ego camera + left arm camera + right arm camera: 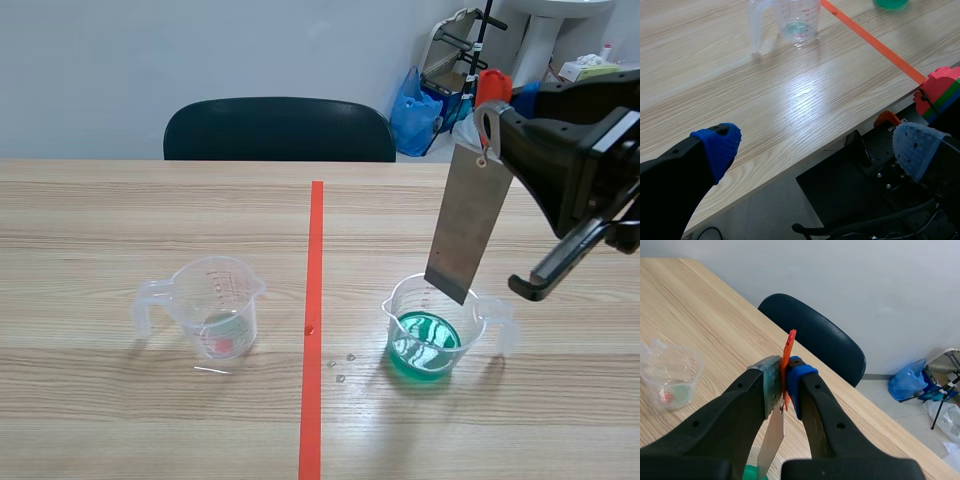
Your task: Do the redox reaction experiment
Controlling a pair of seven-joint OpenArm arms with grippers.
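A clear measuring cup (428,332) holding green liquid stands right of the tape line. Above it hangs a grey metal strip (468,220) with an orange tab, its lower end just inside the cup's rim. My right gripper (490,125) is shut on the strip's top (774,385). A second clear cup (212,305) with a little pale liquid stands left of the line, also seen as the cup (790,20) ahead of my left gripper (815,145), which stands open over the table's near edge, holding nothing.
A dark chair (280,130) stands behind the table's far edge. Blue bags and a rack (440,90) lie beyond at the back right. A few drops (340,368) sit on the wood near the orange tape line (315,320).
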